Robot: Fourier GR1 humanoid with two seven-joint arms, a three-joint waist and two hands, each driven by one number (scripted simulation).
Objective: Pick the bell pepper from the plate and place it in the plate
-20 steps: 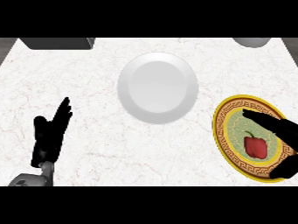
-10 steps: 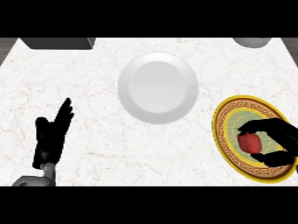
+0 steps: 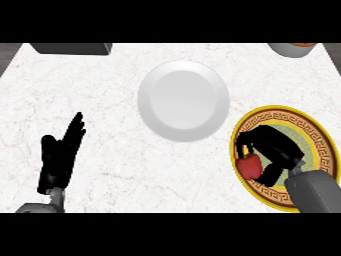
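On white marble counter (image 3: 92,100) | right hand (image 3: 272,145) curled round bell pepper (image 3: 250,165) | left hand (image 3: 58,157) fingers straight

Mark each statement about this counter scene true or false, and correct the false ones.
1. The white plate lies left of the gold-rimmed plate. True.
2. The right robot hand is curled round the bell pepper. True.
3. The bell pepper is green. False: it is red.
4. The left robot hand grips the white plate. False: it is open at the left of the counter, touching neither plate.
5. The bell pepper is over the white plate. False: it is over the gold-rimmed plate.
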